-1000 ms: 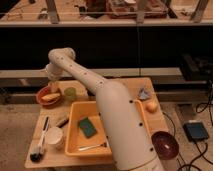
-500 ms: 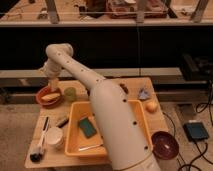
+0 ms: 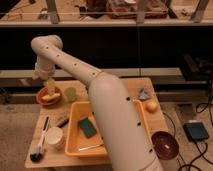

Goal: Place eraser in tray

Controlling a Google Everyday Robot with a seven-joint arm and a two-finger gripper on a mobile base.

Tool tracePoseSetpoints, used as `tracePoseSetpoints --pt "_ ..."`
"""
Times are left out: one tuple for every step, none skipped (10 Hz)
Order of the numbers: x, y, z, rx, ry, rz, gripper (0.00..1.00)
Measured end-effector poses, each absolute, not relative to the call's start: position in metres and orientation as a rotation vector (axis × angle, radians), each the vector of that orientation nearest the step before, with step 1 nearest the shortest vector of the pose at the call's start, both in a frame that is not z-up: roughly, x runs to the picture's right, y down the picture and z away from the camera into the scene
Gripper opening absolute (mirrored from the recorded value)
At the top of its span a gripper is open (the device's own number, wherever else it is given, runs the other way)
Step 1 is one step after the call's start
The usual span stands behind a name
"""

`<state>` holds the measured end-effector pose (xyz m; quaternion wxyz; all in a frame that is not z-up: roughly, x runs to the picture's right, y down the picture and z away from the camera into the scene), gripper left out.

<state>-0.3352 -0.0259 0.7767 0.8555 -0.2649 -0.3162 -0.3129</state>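
As one goes over the worktop (image 3: 44,114) from its left edge, the first thing is a white-handled brush (image 3: 38,149), which lies flat near the front corner. Above it, at the back left, the tool (image 3: 48,84) hangs over the round orange-red bowl (image 3: 50,96), high above its rim. Whether it is wide, narrow or holding something I cannot tell, because it blends with the yellowish content of the bowl. I judge that it is not yet at the right object.

A white cup (image 3: 54,136) stands in front, beside the brush. Just behind this cup lies the eraser (image 3: 61,121). It rests on the wood just beside the left wall of the tray (image 3: 73,137), outside of it, and nothing holds it. A small green cup (image 3: 70,93) stands next to the bowl.

The tray is in the middle, with a flat green sponge (image 3: 88,127) inside. Free space remains near its left wall, probably enough for the eraser.

The arm (image 3: 117,120) rises from the front, crosses the right part of the tray, goes up to the left to a high elbow, and there bends down steeply toward the bowl. From this pose, the tool needs to come forward and a little right to reach the eraser.

To the right, an orange fruit (image 3: 151,106) sits on the worktop.
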Motion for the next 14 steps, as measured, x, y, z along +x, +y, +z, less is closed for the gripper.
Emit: tracePoseSetpoints --pt "-0.335 -0.024 0.775 -0.562 -0.662 -0.661 0.80" --pt "-0.336 -0.025 0.775 -0.565 -0.658 -0.662 0.80" --pt "-0.335 -0.025 0.776 -0.570 -0.652 -0.663 0.80" --pt "-0.335 -0.023 0.778 -0.575 -0.631 -0.674 0.80" --pt "-0.333 -0.013 0.779 -0.588 -0.595 -0.690 0.80" --pt "-0.330 0.007 0.781 -0.606 -0.553 -0.708 0.80" --pt "-0.324 0.024 0.780 -0.616 -0.521 -0.716 0.80" --pt "-0.316 0.039 0.777 -0.616 -0.499 -0.715 0.80" --pt "-0.310 0.052 0.775 -0.607 -0.490 -0.706 0.80" --pt "-0.305 0.066 0.778 -0.593 -0.491 -0.686 0.80" --pt "-0.301 0.073 0.780 -0.581 -0.494 -0.669 0.80" --pt "-0.296 0.079 0.781 -0.573 -0.497 -0.651 0.80" --pt "-0.296 0.081 0.781 -0.572 -0.500 -0.648 0.80" --pt "-0.297 0.081 0.781 -0.571 -0.501 -0.649 0.80"
